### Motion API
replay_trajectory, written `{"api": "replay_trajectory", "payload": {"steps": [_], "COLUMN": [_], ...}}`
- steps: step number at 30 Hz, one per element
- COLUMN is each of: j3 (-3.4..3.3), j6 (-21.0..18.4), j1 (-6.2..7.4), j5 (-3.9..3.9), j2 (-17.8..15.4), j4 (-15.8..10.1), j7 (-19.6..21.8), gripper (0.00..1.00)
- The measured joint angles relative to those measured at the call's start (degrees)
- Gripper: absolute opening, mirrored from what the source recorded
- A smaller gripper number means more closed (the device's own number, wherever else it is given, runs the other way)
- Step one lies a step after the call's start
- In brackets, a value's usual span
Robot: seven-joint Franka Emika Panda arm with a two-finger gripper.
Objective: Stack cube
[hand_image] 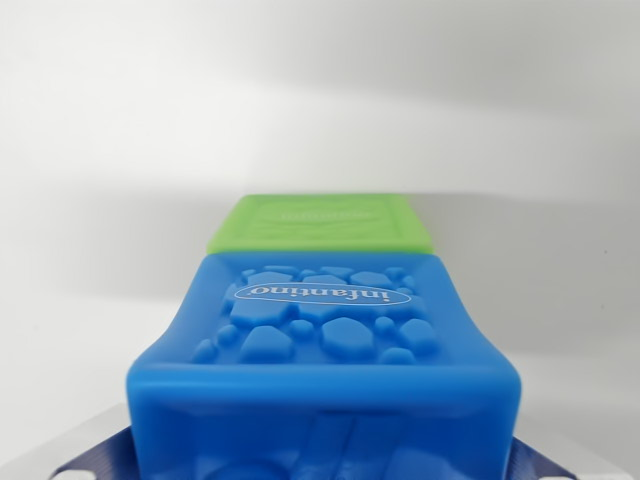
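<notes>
Blue cube (pixel 325 370) fills bottom of wrist view, very close to camera. Soft, shiny, rubbery look, rounded edges. Side face has bumpy pebble shapes and oval label reading "infantino". Green cube (pixel 322 222) under blue one, flatter raised pattern on side. Smooth white desk (pixel 100 150) all around. Dark blue strips (pixel 95 462) peek at bottom corners. Jaws hidden, cannot tell if open or closed.
</notes>
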Motion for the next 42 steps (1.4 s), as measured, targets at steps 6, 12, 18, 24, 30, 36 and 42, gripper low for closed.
{"api": "replay_trajectory", "payload": {"steps": [6, 12, 18, 24, 30, 36, 42], "j3": [0.00, 0.00, 0.00, 0.00, 0.00, 0.00, 0.00], "j6": [0.3, 0.3, 0.3, 0.3, 0.3, 0.3, 0.2], "j1": [0.00, 0.00, 0.00, 0.00, 0.00, 0.00, 0.00], "j5": [0.01, 0.01, 0.01, 0.01, 0.01, 0.01, 0.01], "j2": [0.2, 0.2, 0.3, 0.4, 0.4, 0.4, 0.3], "j4": [0.1, 0.1, 0.1, 0.1, 0.1, 0.1, 0.1], "j7": [0.0, 0.0, 0.0, 0.0, 0.0, 0.0, 0.0], "gripper": [1.00, 1.00, 1.00, 1.00, 1.00, 1.00, 1.00]}}
